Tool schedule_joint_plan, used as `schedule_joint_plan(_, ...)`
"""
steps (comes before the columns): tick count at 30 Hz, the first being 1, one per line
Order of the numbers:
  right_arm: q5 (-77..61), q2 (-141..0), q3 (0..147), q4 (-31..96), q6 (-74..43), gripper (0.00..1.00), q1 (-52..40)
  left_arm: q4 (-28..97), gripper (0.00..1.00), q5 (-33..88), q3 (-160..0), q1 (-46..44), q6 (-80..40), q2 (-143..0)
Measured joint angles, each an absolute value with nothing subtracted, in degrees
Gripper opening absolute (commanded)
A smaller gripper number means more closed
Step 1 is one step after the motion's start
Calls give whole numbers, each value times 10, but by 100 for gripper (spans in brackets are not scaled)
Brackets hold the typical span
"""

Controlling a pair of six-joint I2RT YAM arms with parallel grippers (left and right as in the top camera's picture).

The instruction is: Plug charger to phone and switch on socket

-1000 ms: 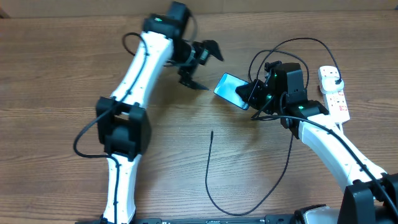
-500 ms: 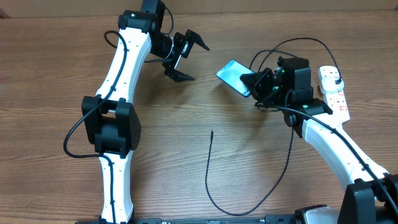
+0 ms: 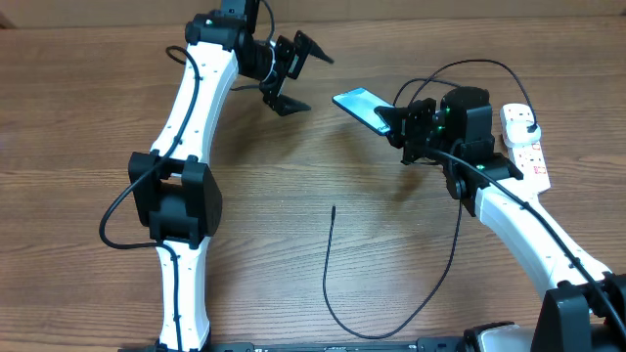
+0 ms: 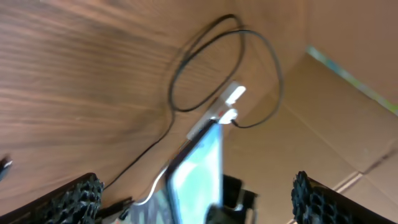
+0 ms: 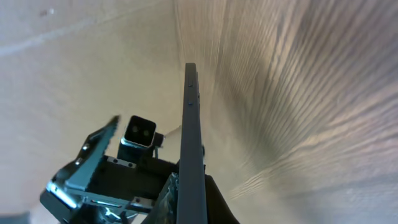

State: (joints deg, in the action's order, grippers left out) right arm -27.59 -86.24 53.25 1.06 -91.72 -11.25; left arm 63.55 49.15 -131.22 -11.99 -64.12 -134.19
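- desk (image 3: 78,147): mid-brown, wood-grain streaks running lengthwise
- phone (image 3: 358,106): light cyan screen, dark edge
- charger cable (image 3: 328,264): black
- power strip (image 3: 526,147): white, small red marks, white cord
- left arm (image 3: 201,98), right arm (image 3: 518,220): white shells, black joints, small green lights
- left gripper (image 3: 315,83), right gripper (image 3: 393,125): black

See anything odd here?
Nothing damaged or spilled. One oddity: the phone is held tilted in the right tool, while the charger lies loose on the table, its tip unplugged. The left tool is open, empty.
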Motion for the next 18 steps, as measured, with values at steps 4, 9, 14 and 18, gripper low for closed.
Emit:
schedule_joint_plan(4,-290,-863,533,-1,-973,4,-112,597,100,494,-1314,-132,-652,-1342)
schedule_joint_plan(9,-308,-864,533,-63,-1006,4,-112,588,100,496,-1314,-157,-661,-1342)
schedule_joint_plan(14,-313,-864,533,-94,-1016,4,-112,587,100,498,-1314,-176,-676,-1342)
schedule_joint_plan(18,-313,-864,533,-94,-1019,4,-113,587,100,500,-1314,-184,-687,-1342)
